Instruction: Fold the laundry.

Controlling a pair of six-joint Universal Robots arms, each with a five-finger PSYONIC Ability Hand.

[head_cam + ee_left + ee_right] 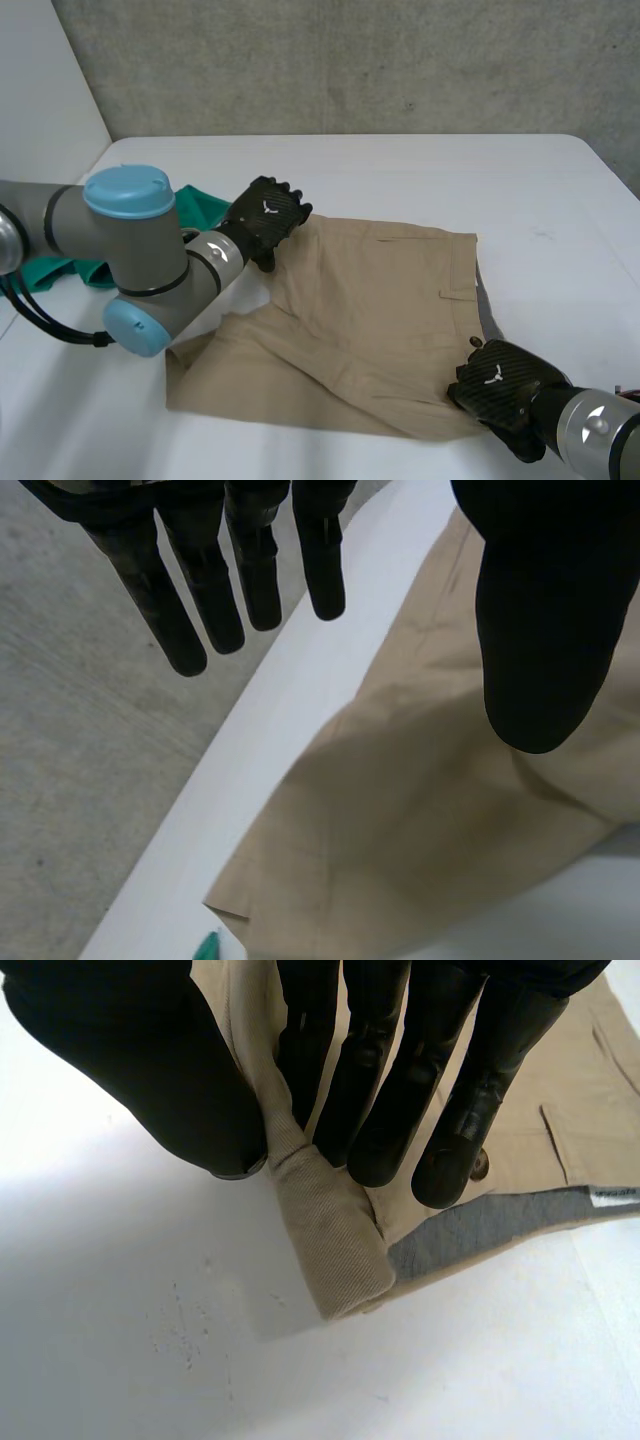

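My right hand (150, 1080) pinches the near waistband corner of the khaki shorts (370, 310) between thumb and fingers. My left hand (215, 590) is open, fingers straight, by the far leg. The shorts lie flat near the worktop (480, 170) front edge. The twill looks soft, light and limp, grey-lined inside; I judge the thicker waistband and hems the surest holds.

Green cloth (205, 208) mostly hidden behind left arm (130, 250); shorts (370, 320) corner covered by right hand (500, 385).
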